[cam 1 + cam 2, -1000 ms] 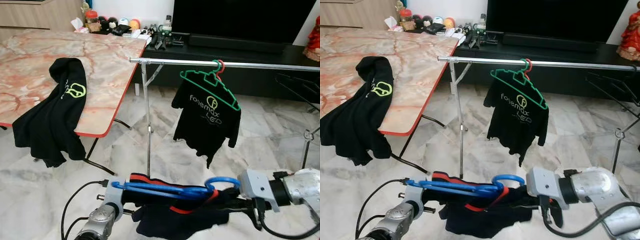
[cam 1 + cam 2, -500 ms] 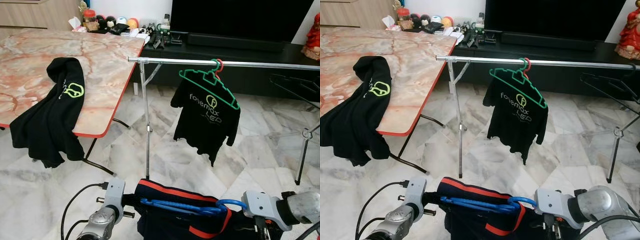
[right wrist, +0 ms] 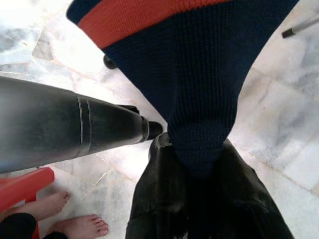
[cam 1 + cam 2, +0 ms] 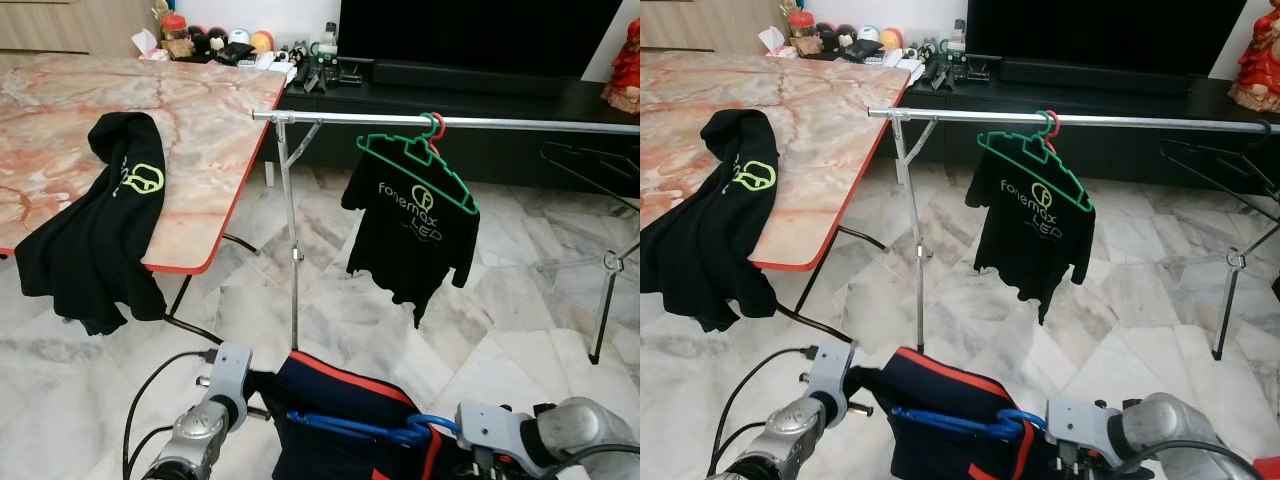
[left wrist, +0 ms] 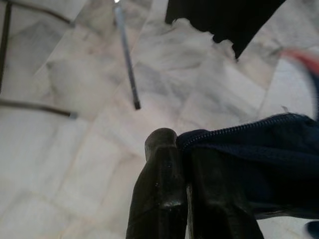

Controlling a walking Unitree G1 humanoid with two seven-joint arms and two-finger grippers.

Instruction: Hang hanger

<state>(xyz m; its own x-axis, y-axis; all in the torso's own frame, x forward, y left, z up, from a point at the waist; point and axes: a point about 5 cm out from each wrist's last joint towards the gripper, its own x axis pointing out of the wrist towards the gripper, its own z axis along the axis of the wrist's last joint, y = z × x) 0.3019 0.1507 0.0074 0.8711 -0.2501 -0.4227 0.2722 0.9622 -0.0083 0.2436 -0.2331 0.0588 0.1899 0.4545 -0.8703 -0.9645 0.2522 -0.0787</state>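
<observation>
A: Where is the blue plastic hanger (image 4: 365, 430), and how is it held?

B: It is carried low in front of the robot, well below and short of the silver metal clothes rail (image 4: 450, 121), with a navy knit garment trimmed in red (image 4: 335, 400) draped on it. The garment's zipped edge is seen clamped between the closed fingers of the left gripper (image 5: 182, 199); a knit corner is pinched by the right gripper (image 3: 199, 199), also closed on the cloth. The hanger's hook (image 4: 428, 425) is turned toward the right arm.

A: What is asked of the step in hand?

B: A lift, most likely. The hook would have to be raised above the rail before it is lowered onto it, and both ends should be kept level so the garment is not shed.

A: Which stretch of rail is best chosen?

B: The bare stretch between the rail's left end, by its upright post (image 4: 292, 240), and the green plastic hanger with the black printed T-shirt (image 4: 412, 235) seems suitable. That shirt should be kept clear of.

A: Anything else to be minded?

B: The marble-patterned table with a red edge (image 4: 210, 110) stands near the rail's left end, a black hooded top (image 4: 100, 230) hanging over its front edge. Bare feet (image 3: 75, 219) are seen on the floor close to the right arm, so swings should be kept small.
</observation>
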